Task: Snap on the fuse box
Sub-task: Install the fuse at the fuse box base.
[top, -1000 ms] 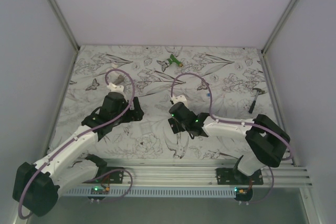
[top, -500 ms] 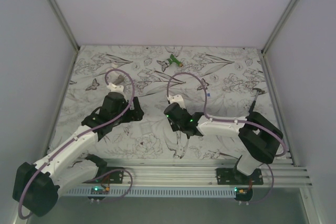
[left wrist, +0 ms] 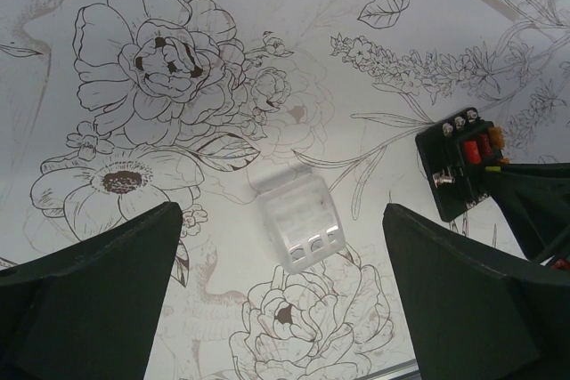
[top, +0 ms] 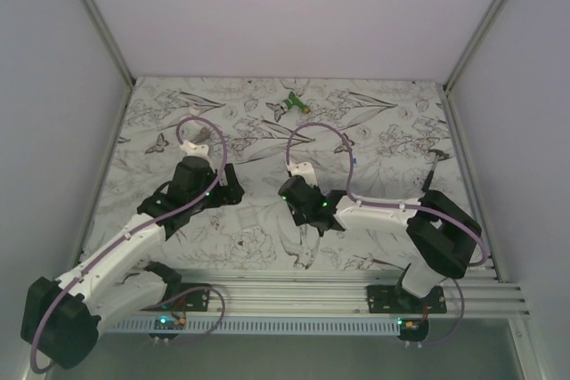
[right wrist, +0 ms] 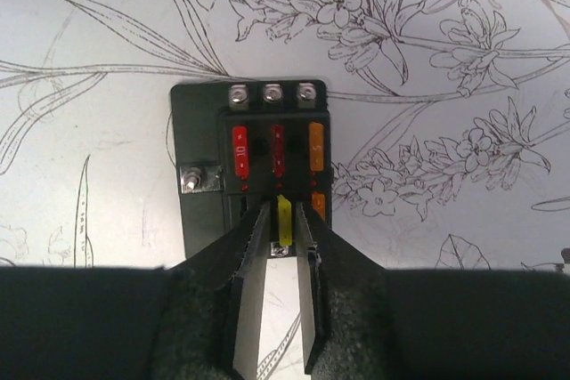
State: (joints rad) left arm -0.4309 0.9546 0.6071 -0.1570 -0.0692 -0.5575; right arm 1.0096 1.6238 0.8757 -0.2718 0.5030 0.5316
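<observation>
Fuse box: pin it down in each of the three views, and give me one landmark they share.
Top external: not discernible, apparently under the right gripper, mid-table.
Left wrist: fuse box at the right edge, right of the clear cover.
Right wrist: the box centre frame, just ahead of that gripper.
Shared landmark: the right gripper, at the box in every view.

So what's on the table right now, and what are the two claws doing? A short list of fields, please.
Surface: table with a flower print
Fuse box: black, lying flat, red, orange and yellow fuses showing, uncovered
Clear plastic cover: lying apart from the box
Left gripper: wide open, over the cover
Right gripper: slightly open, fingers either side of a yellow fuse
Far end: green tool
</observation>
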